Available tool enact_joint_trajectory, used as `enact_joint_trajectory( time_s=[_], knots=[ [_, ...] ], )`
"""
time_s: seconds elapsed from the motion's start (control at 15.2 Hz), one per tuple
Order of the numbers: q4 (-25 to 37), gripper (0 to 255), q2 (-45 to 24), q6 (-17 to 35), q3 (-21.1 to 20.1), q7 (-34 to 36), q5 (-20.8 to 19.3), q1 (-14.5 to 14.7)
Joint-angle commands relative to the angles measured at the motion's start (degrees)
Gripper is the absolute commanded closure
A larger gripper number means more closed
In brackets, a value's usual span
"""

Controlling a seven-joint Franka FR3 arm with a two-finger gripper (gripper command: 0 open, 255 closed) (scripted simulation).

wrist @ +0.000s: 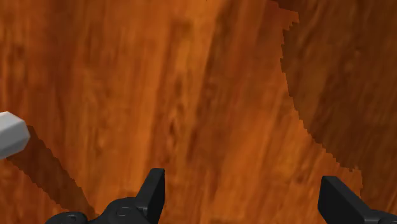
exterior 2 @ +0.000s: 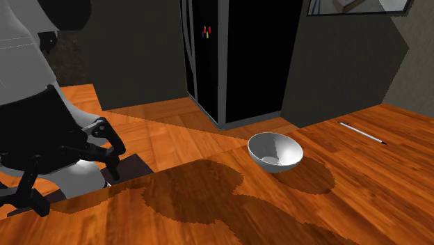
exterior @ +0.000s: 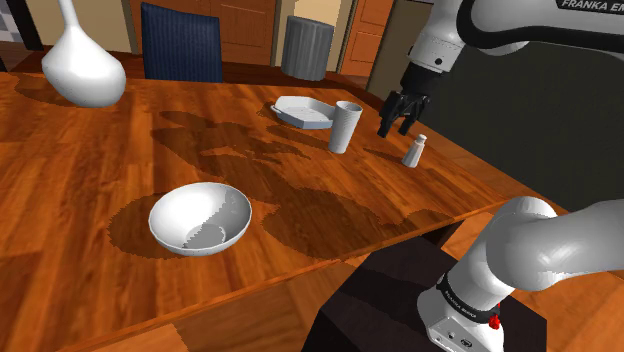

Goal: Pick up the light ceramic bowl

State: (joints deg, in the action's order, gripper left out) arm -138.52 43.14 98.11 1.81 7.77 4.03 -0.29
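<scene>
White bowl (exterior: 200, 218) rests untouched on the table (exterior: 90, 165); I hold the gripper (exterior: 398, 122) open, empty, apparently hovering well apart. Approach, grasp and lift all remain.

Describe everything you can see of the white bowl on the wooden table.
The bowl is plain white, round and deep, smooth-walled, empty and upright. It rests on the wooden table near its edge, casting a shadow, well apart from the white cup. Only the table touches it; the open gripper hangs well away.
</scene>
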Motion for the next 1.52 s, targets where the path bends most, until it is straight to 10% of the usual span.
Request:
enact_joint_trajectory(
  time_s=[0.0,1.45],
  knots=[
    [0.0,0,0.0,0.0,0.0,0.0,0.0,0.0],
    [16.44,0,-27.39,13.66,-21.15,22.33,10.14,9.43]
  ],
)
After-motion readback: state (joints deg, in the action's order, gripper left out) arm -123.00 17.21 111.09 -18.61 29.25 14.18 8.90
